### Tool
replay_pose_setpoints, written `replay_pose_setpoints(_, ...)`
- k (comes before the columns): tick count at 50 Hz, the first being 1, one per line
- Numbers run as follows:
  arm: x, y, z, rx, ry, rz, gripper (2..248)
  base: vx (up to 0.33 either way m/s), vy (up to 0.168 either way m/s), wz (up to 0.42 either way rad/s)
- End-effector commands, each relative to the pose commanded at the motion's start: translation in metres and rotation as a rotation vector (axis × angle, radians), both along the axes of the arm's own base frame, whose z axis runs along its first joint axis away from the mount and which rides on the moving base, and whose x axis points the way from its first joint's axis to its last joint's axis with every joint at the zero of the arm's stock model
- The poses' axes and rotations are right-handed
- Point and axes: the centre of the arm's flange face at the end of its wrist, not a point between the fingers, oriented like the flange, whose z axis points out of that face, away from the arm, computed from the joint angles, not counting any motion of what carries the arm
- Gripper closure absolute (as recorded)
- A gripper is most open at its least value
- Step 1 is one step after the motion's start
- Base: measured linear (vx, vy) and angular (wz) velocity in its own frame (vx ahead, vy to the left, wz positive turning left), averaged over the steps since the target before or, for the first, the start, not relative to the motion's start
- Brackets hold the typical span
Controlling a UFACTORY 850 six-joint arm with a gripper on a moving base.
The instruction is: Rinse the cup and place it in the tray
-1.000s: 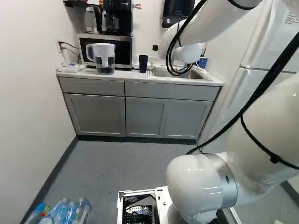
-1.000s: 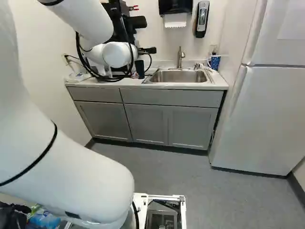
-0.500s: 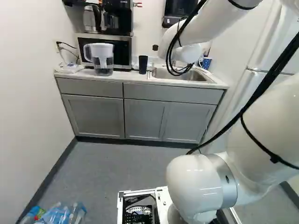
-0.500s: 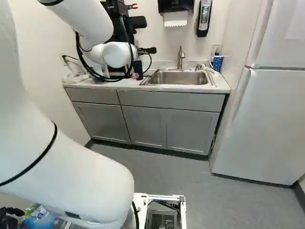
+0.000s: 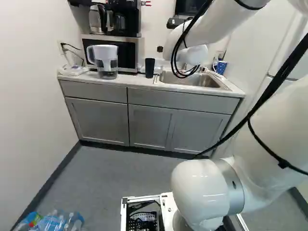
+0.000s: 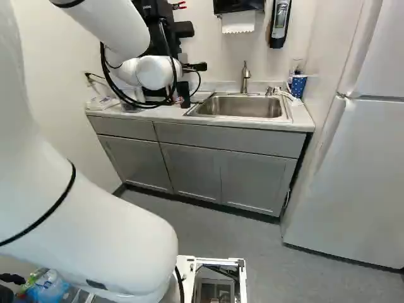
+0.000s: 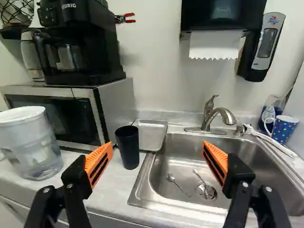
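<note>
Black and plain, the cup [image 5: 149, 68] stood upright on the tabletop [image 5: 139, 81] in the left base view, between the microwave [image 5: 126, 54] and the sink [image 5: 190, 80]. The water pitcher [image 5: 106, 60] stood on its other side, in front of the microwave, and we saw the white arm [image 5: 195, 33] reaching out ahead over the tabletop.

In the right base view we had only part of the tool [image 6: 197, 66] in sight, dark beyond the arm's white joint. The faucet [image 6: 245, 77] rose behind the sink, and the soap dispenser [image 6: 279, 22] hung on the wall beside the paper towel holder [image 6: 238, 6].

In the wrist view we found the cup ahead of the tool [image 7: 157, 147], off its middle line and nearer the finger on the microwave's side. The two orange pads [image 7: 99, 164] stood wide apart, with nothing gripped between them. The cup stood in front of the metal tray [image 7: 151, 134], outside it; we could not tell whether the two touched.

Pale lettering ran across the coffee maker [image 7: 78, 42], and the soap dispenser carried a logo with small print. As for the cup, we noted dark, smooth sides narrowing towards the base and an open round top. Two pieces of cutlery [image 7: 178, 184] lay in the sink, and a blue dotted mug [image 7: 285, 129] stood at its far corner.
</note>
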Motion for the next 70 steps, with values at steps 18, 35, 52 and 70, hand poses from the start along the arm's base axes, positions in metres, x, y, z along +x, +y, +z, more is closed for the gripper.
replay_pose_setpoints(18, 0.0000, 0.0000, 0.0000, 0.000, 0.000, 0.000, 3, 0.120, -0.126, 0.014)
replay_pose_setpoints(35, 0.0000, 0.0000, 0.0000, 0.000, 0.000, 0.000, 3, 0.113, -0.121, 0.010)
replay_pose_setpoints(52, 0.0000, 0.0000, 0.0000, 0.000, 0.000, 0.000, 3, 0.108, -0.121, 0.009)
replay_pose_setpoints(70, 0.0000, 0.0000, 0.0000, 0.000, 0.000, 0.000, 3, 0.093, -0.100, 0.060)
